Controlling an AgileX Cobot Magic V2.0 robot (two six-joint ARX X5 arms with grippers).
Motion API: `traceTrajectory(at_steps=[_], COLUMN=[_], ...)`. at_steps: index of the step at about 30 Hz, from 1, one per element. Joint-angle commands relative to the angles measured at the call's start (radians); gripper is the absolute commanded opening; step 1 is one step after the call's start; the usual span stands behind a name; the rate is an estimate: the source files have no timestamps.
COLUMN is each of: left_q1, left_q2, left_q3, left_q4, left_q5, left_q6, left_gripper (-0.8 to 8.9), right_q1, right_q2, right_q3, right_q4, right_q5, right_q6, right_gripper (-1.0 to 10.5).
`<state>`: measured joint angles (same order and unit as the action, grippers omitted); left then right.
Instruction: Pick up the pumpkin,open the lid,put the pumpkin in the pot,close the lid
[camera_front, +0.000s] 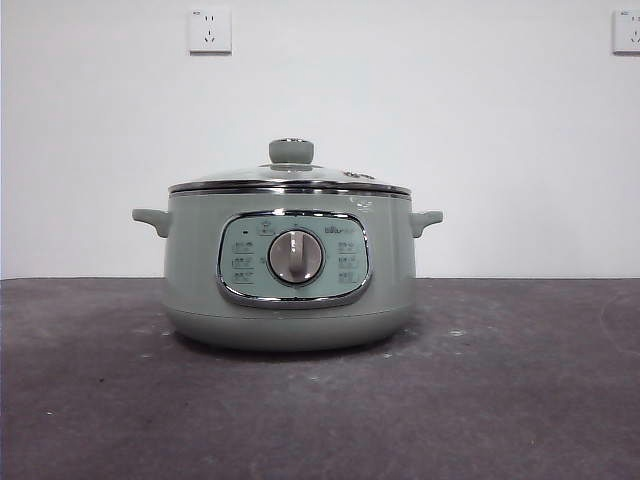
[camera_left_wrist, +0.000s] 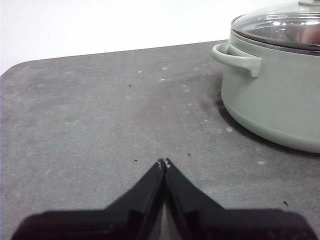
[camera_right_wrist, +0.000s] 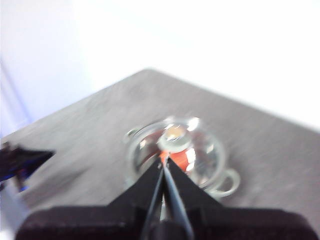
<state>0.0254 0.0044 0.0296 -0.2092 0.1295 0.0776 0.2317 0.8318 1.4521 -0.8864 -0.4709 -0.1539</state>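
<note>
Pot: the pot (camera_front: 290, 290) stands on the dark table (camera_front: 520, 390), panel and silver dial (camera_front: 296, 257) facing the front camera, one small handle out to each side.
Lid: the lid (camera_front: 290, 182) sits closed on the pot's rim, with its knob (camera_front: 291, 151) upright on top.
Pumpkin: the pumpkin (camera_right_wrist: 181, 159) is inside the pot, seen mainly from the right wrist camera as a red-orange patch through the glass, under the knob; the picture is blurred, so no more of it can be told.
Left gripper: the left gripper (camera_left_wrist: 164, 163) is low over bare table, jaws pressed together tip to tip, holding nothing. The pot (camera_left_wrist: 280, 95) is near it, off to one side and ahead, apart from the tips; one side handle (camera_left_wrist: 239, 59) is turned toward it.
Right gripper: the right gripper (camera_right_wrist: 165, 161) is high above the pot, jaws pressed together and empty, pointing nearly level. It is well clear of the knob (camera_right_wrist: 175, 135).
Front view: neither arm shows.
Wall: a white wall with two sockets (camera_front: 210, 30) is behind the pot.
</note>
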Motion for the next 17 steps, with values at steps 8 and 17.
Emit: traceTrajectory(at_steps=[8,17], left_q1=[0.003,0.003], left_q2=[-0.003,-0.003], left_q3=[-0.011,-0.011], left_q4=[-0.009,-0.009], left_q5=[0.004,0.003], left_q6=[-0.003,-0.003], left_gripper=[-0.03,-0.03], right_q1=[-0.152,-0.154], right_q2=[-0.402,-0.657], right_q3=[-0.678,-1.138], right_q4=[0.568,0.804], right_q5=[0.138,0.325], right_q6=[0.038,0.165], right_gripper=[0.0,0.0])
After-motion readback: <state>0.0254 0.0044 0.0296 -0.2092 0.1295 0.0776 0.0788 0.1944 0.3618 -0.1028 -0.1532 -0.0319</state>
